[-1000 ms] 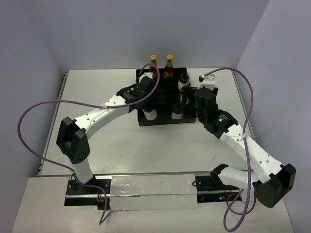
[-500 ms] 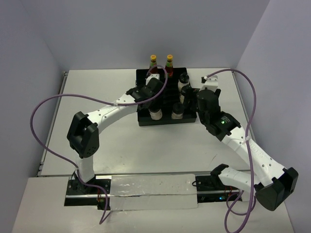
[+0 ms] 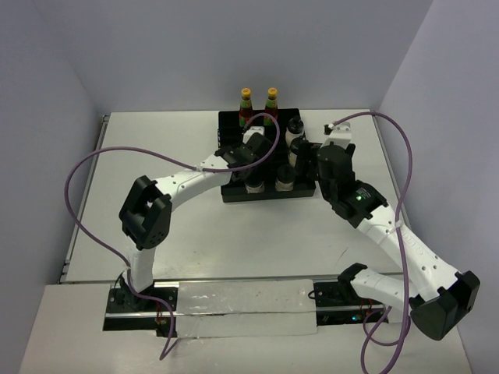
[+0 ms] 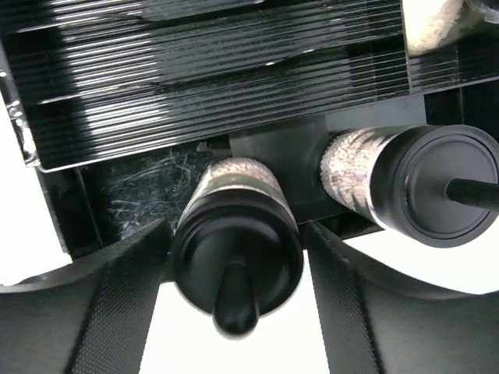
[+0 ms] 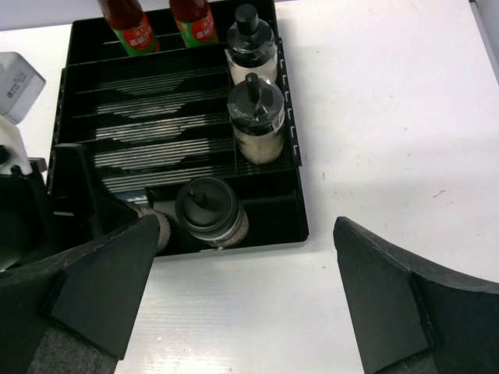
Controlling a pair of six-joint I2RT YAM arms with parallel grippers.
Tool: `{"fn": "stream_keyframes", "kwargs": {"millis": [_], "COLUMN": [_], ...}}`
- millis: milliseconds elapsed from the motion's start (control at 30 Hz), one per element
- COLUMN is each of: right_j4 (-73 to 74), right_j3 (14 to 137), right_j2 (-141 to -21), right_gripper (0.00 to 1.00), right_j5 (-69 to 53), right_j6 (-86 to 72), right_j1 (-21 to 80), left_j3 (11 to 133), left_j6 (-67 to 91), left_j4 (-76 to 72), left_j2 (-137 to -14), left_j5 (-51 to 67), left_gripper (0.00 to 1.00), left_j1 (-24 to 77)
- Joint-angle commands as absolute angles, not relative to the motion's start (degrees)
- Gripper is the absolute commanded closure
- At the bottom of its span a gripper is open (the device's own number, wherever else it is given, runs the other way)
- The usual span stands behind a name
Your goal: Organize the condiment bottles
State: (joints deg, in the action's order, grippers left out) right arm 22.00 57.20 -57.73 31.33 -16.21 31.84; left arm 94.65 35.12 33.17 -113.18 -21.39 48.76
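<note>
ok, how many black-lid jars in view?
4, all in the tray: back jar and second jar in its right column, front jar at the near edge, fourth jar beside it, between the left gripper's open fingers. None seems hidden.

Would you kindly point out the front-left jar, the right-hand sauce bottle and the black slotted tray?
Front-left jar (image 4: 236, 245): left wrist view, centre of its black lid.
Right-hand sauce bottle (image 3: 271, 93): top external view, its yellow cap.
Black slotted tray (image 5: 140, 117): right wrist view, bare ribbed floor.

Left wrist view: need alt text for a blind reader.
The left pincer is open around a squat clear jar with a black knobbed lid in the front row of the black slotted plastic tray. A second matching jar stands beside it.
</note>
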Motion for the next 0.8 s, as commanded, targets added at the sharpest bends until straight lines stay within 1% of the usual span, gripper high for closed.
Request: {"fn": "stream_keyframes", "kwargs": {"millis": [0,67,233,367,533,667,767], "right_j4": [21.9,21.9,22.2,23.2,25.0,28.6,30.0], "right_j3": [56.7,56.7,56.8,56.7,57.3,58.6,58.6], "right_j2": [-55.8,-55.5,-54.7,-54.3,-54.4,-55.6,-56.2], "right_gripper": [0.0,0.0,0.0,0.0,0.0,0.0,0.0], "right_j5": [33.0,33.0,33.4,35.2,39.2,40.8,40.6], "right_j6": [-16.4,-16.5,-16.7,-17.7,-19.7,-21.7,-22.9], "right_j1": [31.5,31.5,31.6,31.5,31.5,31.5,31.4], "left_j3": [98.1,98.6,100.8,102.1,101.3,96.1,91.6], "left_j6": [34.5,34.3,33.8,33.2,32.1,32.0,32.7], "left_j4": [29.2,29.6,32.3,34.3,35.9,37.6,37.9], "left_j2": [-112.2,-111.9,-109.6,-104.8,-95.5,-86.0,-80.1], "left_j5": [-21.6,-21.6,-23.3,-25.2,-30.2,-35.3,-36.5], "left_gripper": [0.04,0.01,0.01,0.01,0.01,0.01,0.01], "left_j1": [49.5,49.5,49.9,50.0,49.9,48.7,46.2]}}
